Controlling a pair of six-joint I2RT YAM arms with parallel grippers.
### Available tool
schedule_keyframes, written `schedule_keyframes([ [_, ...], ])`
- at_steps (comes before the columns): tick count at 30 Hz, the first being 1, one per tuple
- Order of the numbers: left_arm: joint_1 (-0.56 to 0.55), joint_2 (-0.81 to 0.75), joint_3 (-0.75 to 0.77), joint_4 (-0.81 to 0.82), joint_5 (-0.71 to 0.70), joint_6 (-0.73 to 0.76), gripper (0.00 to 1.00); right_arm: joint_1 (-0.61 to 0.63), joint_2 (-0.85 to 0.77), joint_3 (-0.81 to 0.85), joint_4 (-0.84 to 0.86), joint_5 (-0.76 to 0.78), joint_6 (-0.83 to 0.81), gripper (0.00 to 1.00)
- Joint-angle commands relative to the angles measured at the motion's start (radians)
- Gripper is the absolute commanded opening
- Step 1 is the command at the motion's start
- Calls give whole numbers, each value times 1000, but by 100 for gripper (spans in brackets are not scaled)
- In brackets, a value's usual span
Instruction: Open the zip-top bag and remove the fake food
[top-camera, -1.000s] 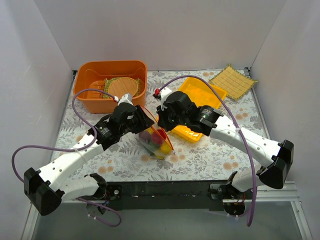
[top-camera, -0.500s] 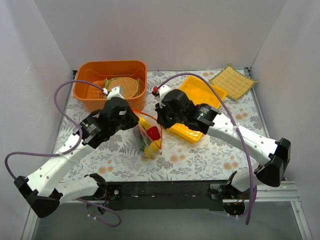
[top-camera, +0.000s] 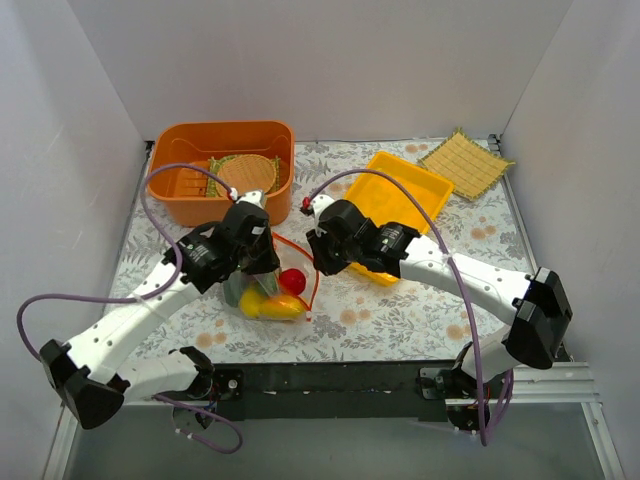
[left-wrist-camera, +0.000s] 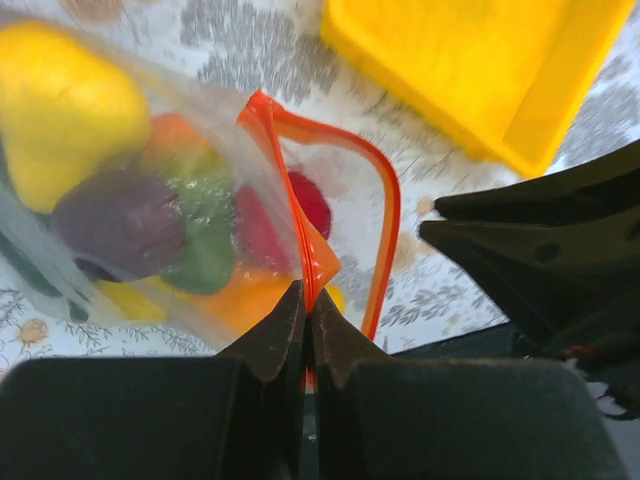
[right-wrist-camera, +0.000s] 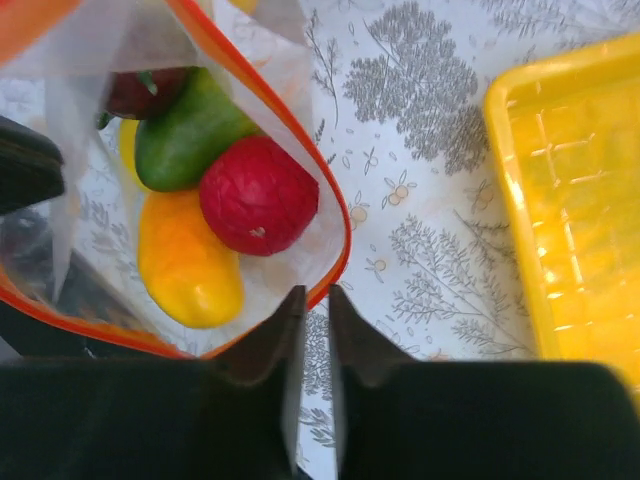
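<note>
The zip-top bag (top-camera: 262, 297) hangs from my left gripper with its mouth pulled into an open loop of orange-red strip (left-wrist-camera: 385, 215). My left gripper (left-wrist-camera: 308, 292) is shut on the left side of that strip; it also shows in the top view (top-camera: 262, 262). The fake food (right-wrist-camera: 257, 193) lies inside the bag: red, green, yellow-orange and dark purple pieces. My right gripper (right-wrist-camera: 317, 293) hangs just over the right rim of the mouth. Its jaws stand a narrow gap apart with bare table showing between them, and the strip runs under the left fingertip (right-wrist-camera: 299, 300).
A yellow tray (top-camera: 432, 188) lies right behind my right arm. An orange bin (top-camera: 170, 195) holding a round straw mat stands at the back left. A square woven mat (top-camera: 466, 160) lies at the back right. Grey walls close in both sides.
The bag has shifted left with my left gripper. My right gripper moved lower, and the mouth now gapes wider.
</note>
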Motion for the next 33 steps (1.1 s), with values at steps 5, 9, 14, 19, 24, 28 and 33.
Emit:
schedule_keyframes([
  [5,-3,35,-175,241,159,-12,0,3,-202,-231,169,-53,64,34],
  [9,-3,55,-170,255,172,1,0,6,-194,-277,232,-125,101,34],
  [14,-5,58,-195,297,200,-5,0,7,-130,-348,353,-169,142,36],
  [19,-9,42,-235,344,200,-27,0,6,-64,-388,478,-181,186,43],
  [24,-26,21,-310,405,234,-59,0,6,3,-425,578,-170,239,53],
  [28,-46,19,-351,451,234,-84,0,-5,51,-458,647,-187,280,59],
  [33,-71,21,-377,474,222,-102,0,-9,120,-465,697,-195,315,66],
])
